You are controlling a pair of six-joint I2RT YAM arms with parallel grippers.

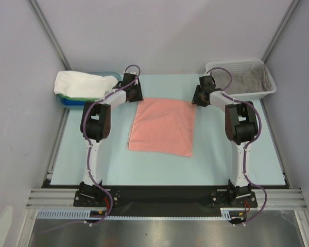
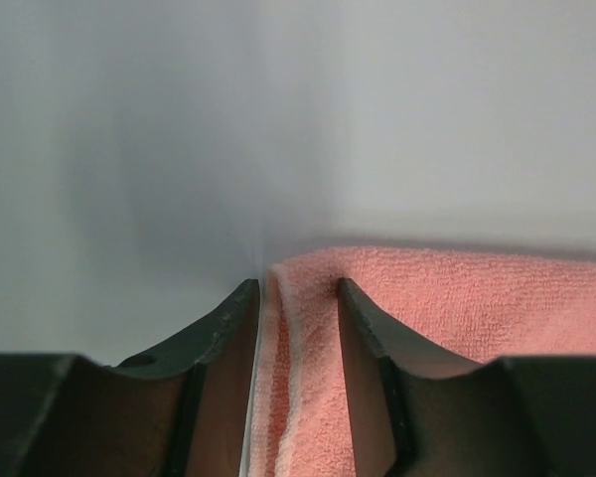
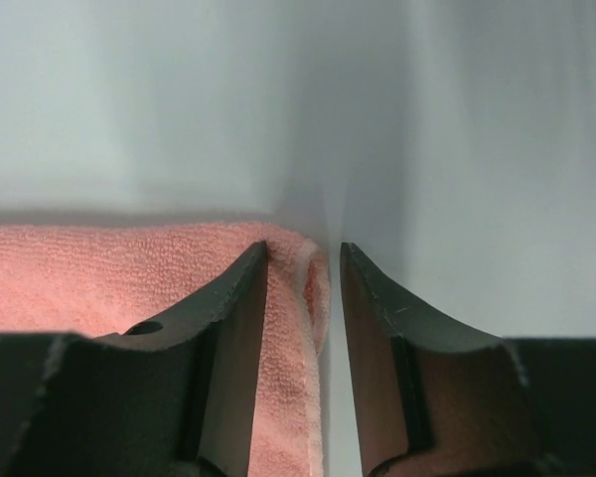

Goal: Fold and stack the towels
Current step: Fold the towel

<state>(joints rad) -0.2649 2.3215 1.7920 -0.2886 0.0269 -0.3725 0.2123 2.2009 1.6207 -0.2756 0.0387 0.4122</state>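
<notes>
The pink towel (image 1: 162, 126) lies flat and folded in half in the middle of the worktop (image 1: 92, 164), with its folded far edge running left to right between the two arms. Each arm is down at one end of that edge. The left fingers (image 2: 228, 328) straddle the far-left corner: they are spread, with the towel's hem sitting in the gap and a sliver of worktop showing beside it, so there's no squeeze on it that I can see. The right fingers (image 3: 238, 298) are in the same pose at the far-right corner, apart, with the rolled hem between them and not clamped.

Each arm is right at its own corner, and the rest of the cloth stretches away towards the near side. By my reading the move to come is to pinch both corners and carry the far edge near, so both grips have to bite evenly.

Off to the sides, a white towel (image 1: 85, 82) rests on the tray (image 1: 67, 101) at far left, and a grey towel (image 1: 247, 80) sits in the basket (image 1: 270, 88) at far right.
</notes>
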